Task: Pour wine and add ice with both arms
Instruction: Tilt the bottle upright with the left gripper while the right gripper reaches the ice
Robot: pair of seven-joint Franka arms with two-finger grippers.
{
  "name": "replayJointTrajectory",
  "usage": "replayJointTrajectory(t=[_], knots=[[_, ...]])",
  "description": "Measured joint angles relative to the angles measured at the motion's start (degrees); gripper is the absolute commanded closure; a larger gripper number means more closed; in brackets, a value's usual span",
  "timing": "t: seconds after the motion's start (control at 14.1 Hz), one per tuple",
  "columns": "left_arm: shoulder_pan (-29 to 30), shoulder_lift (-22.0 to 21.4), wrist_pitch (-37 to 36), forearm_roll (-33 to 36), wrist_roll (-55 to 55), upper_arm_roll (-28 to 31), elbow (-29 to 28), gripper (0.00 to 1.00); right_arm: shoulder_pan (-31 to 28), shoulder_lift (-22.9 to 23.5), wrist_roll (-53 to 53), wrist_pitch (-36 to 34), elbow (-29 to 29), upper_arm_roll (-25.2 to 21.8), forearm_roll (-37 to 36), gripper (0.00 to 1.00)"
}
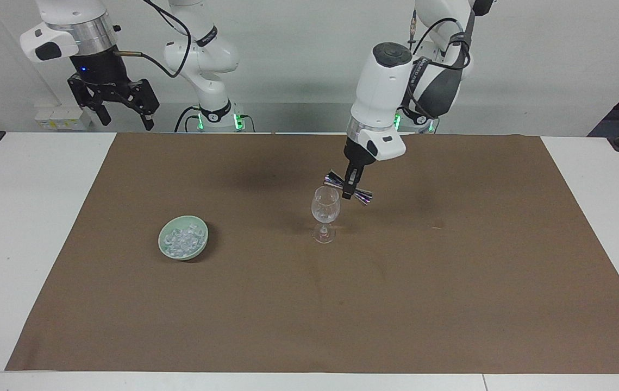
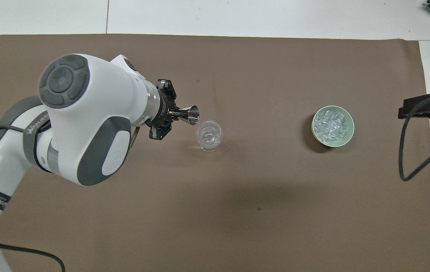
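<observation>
Showing in facing view: left hand pinching a metal jigger, drawing it back from the stemmed glass; right hand waiting raised, fingers spread

Showing in overhead view: ice sitting in the green bowl, toward the right arm's end of the table; judging pouring nearly done, ice needing fetching next

You've got two obstacles on the brown mat: the stemmed glass mid-bench and the green bowl toward the right arm's end. The left end effector hangs just beside the glass rim, clamped on a metal jigger, blocking approach from that end. The gap between glass and bowl is passable. The right end effector waits high off the mat.
</observation>
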Motion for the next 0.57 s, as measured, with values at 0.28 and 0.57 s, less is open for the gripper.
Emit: replayJointTrajectory(t=[0.28, 0.57], knots=[[7.07, -0.06, -0.55, -9.18, 4.66, 0.06, -0.14, 1.00, 0.22, 0.47, 0.00, 8.14, -6.62, 0.11, 0.00, 0.00], [14.59, -0.43, -2.06, -17.75, 11.07, 0.08, -2.32, 1.00, 0.36, 3.30, 0.00, 17.10, -12.23, 0.14, 0.00, 0.00]])
